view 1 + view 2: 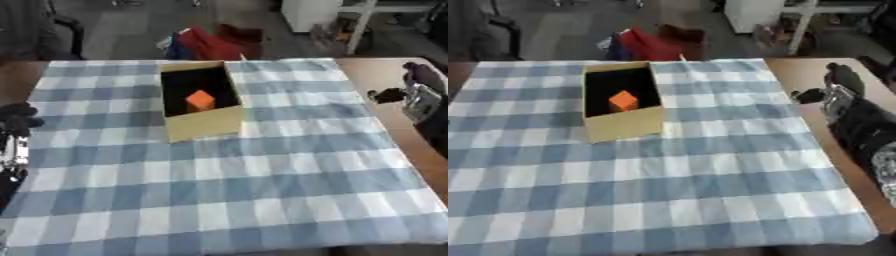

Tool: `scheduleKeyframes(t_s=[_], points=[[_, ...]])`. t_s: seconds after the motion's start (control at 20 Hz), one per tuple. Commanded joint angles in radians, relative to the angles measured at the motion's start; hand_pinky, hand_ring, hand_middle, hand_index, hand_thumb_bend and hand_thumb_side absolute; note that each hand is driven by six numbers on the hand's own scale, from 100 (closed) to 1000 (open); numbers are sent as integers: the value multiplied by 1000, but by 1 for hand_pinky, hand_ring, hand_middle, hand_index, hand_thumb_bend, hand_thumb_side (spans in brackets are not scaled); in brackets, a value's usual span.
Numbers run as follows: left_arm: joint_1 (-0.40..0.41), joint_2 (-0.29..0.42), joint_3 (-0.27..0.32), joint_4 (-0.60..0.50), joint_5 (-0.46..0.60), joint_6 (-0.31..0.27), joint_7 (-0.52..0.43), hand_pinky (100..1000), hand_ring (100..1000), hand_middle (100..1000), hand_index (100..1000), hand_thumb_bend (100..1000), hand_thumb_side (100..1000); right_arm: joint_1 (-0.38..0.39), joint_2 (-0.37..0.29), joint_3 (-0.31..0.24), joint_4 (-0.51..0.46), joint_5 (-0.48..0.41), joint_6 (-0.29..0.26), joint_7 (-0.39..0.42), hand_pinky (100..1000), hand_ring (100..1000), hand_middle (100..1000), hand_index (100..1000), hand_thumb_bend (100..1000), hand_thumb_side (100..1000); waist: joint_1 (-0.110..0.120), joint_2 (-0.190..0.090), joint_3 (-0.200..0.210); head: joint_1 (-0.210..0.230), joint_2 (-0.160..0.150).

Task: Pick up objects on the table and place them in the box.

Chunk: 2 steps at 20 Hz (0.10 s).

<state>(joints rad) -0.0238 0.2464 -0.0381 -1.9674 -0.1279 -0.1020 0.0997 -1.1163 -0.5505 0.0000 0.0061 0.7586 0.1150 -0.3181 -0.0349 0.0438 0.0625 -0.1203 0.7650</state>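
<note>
Orange block sits inside the cardboard box near the worktop's far edge, looking light, rigid, best pinched across flat sides, while right hand and left hand hover empty — fingers unreadable.

Tablecloth: blue and white checks, lying flat and covering most of the table.
Table: brown wood, showing bare along the right side and at the far left corner.
Red bundle: sitting on the floor just beyond the table's far edge.
White furniture: standing at the far right, on the grey floor.
</note>
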Motion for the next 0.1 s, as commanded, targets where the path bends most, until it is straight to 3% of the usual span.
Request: scheduleKeyframes(t_s=[0.05,0.1], points=[[-5,25,6,-18,1,-1,1,839,659,649,745,100,582,-16,-34,3,-6,-4,-3,-1,794,815,857,952,493,302,1,-13,3,3,5],[-5,25,6,-18,0,0,0,839,659,649,744,100,582,-15,-34,3,-6,-3,-3,-1,794,815,857,952,494,299,1,-13,3,3,5]])
